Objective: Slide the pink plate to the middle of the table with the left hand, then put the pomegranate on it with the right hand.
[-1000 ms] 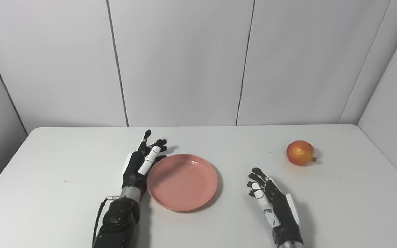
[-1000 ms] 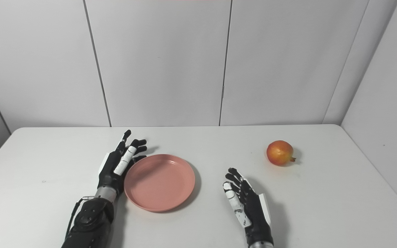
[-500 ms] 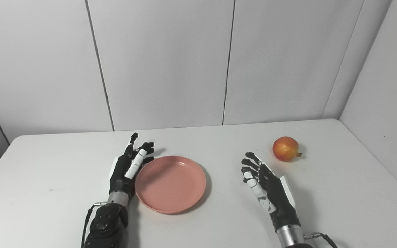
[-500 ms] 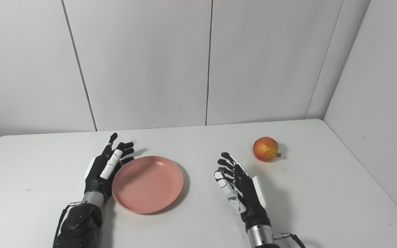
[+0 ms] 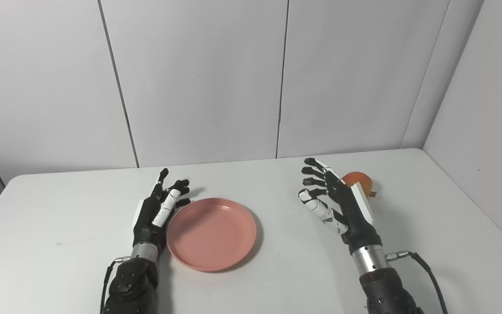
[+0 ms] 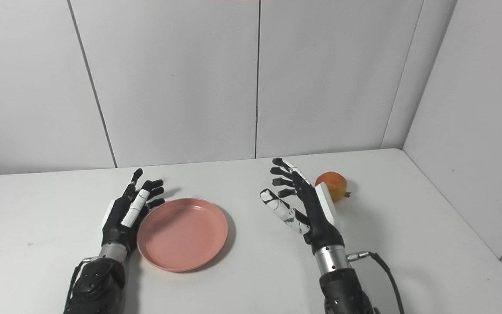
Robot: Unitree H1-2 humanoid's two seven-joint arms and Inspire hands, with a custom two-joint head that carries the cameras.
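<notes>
A: Right hand [image 6: 305, 205] first. State?

B: Fingers spread wide, thumb out, holding nothing. It has travelled up and outward over the last second, from low on the table near the front edge to just left of the pomegranate [image 6: 333, 184]. The back of the hand now hides part of the fruit in the left eye view; not touching yet, as far as I can tell.

A: Left hand [image 5: 157, 208]?

B: Also splayed and empty, resting along the left rim of the pink plate [image 5: 211, 233], about where it was a second ago. Contact with the rim can't be told for sure.

A: And the plate itself?

B: Flat on the white table [image 5: 59, 226], roughly mid-table, slightly left of centre. The whole view has swung, so its apparent shift is camera, not plate.

A: Meaning?

B: I judge the slide is finished and the reach for the fruit has begun. The pomegranate sits at the far right, well apart from the plate.
</notes>
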